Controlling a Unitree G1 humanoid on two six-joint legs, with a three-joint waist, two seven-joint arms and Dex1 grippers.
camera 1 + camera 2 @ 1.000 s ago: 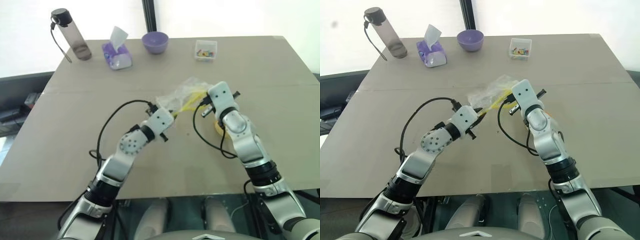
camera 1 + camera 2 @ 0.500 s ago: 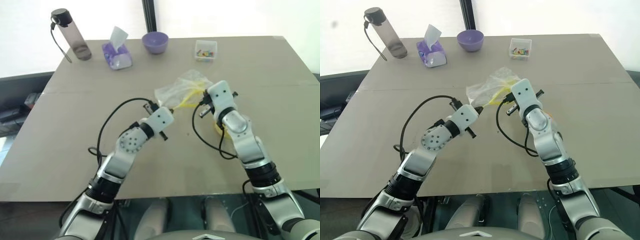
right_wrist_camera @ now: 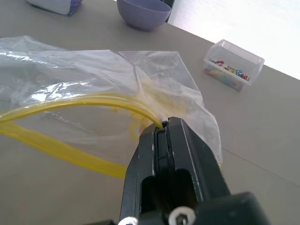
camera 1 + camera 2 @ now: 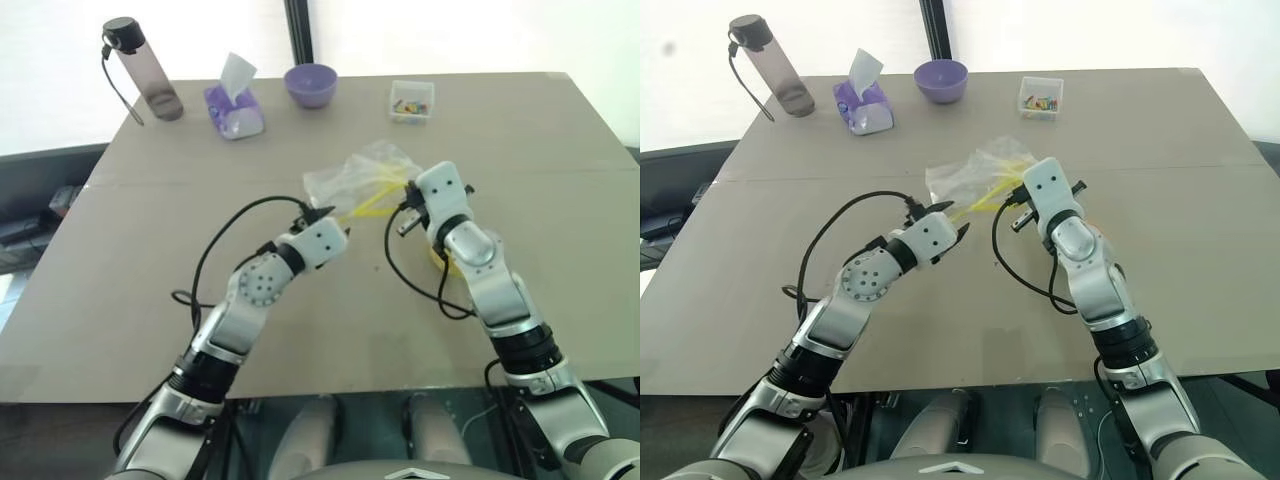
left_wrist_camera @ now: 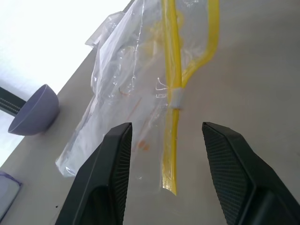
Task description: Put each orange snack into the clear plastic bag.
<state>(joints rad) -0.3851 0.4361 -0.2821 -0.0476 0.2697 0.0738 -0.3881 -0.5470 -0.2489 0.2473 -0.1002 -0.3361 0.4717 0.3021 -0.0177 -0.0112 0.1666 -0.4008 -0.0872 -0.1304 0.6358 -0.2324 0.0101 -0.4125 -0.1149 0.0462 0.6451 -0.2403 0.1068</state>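
The left claw [image 5: 164,178] is spread, its fingers either side of the yellow seal strip [image 5: 172,117] of the clear plastic bag [image 4: 362,178]. The bag's seal is pinched by the right claw [image 3: 161,129]. The orange snack [image 4: 440,256] lies just beyond, partly hidden by the right arm.

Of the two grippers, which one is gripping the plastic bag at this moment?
The right gripper: its fingers are shut on the yellow seal strip of the clear plastic bag. The left gripper is open, and the strip lies between its fingers untouched.
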